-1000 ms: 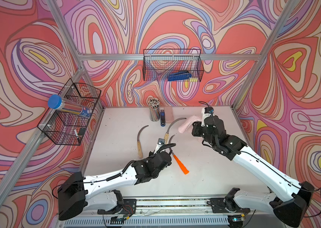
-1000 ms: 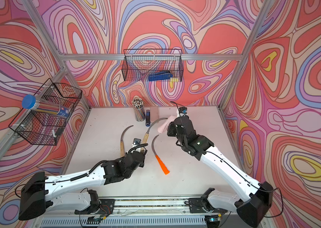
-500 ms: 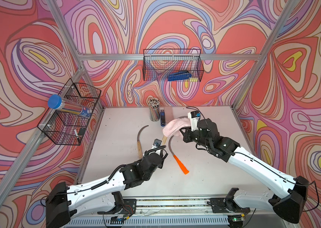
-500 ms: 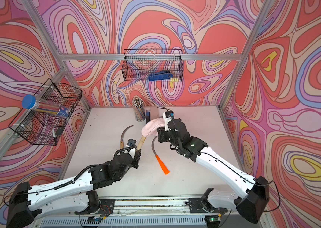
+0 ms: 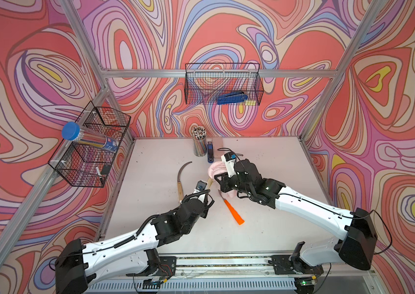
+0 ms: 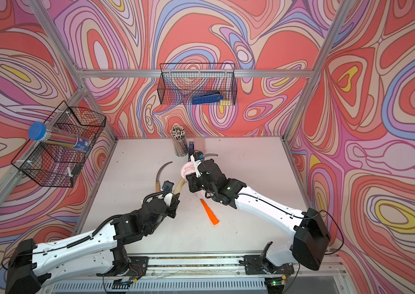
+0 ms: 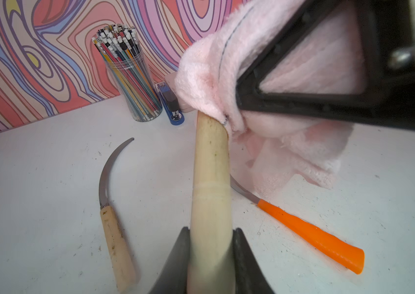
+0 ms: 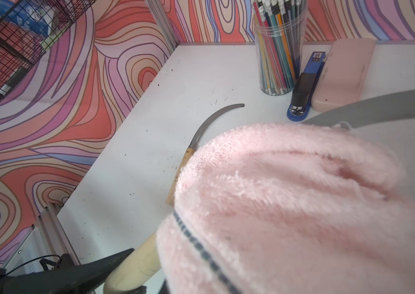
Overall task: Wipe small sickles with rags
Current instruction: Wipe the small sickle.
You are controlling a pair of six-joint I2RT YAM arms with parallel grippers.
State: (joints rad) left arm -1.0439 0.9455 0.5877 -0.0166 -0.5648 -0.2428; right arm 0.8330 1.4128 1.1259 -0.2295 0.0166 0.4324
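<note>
Sickle (image 7: pixel 210 178) | handle pinched between left fingers (image 7: pixel 177 262) | rag (image 7: pixel 201 84) pinched by right fingers (image 7: pixel 303 104), draped over handle top

**Middle jammed, flanks open**

I'm looking at both arms meeting mid-table, and that's the choke point. The left gripper (image 5: pixel 207 195) clamps a wooden-handled sickle (image 5: pixel 209 182) angled up off the surface, and the right gripper (image 5: pixel 218 179) pinches the rag (image 5: pixel 215 169) over its top. Just right of that, the orange-handled sickle (image 5: pixel 232 211) lies flat, its blade running under the hanging rag. A second wooden sickle (image 5: pixel 181 178) lies flat close on the left. Back centre is blocked by the pencil cup (image 5: pixel 199 143), stapler (image 5: pixel 209 153) and pink case (image 8: pixel 341 73), side by side near the wall. The table (image 5: pixel 277 163) is bare on the right and at back-left. A wire basket (image 5: pixel 91 150) juts from the left wall above the edge.
</note>
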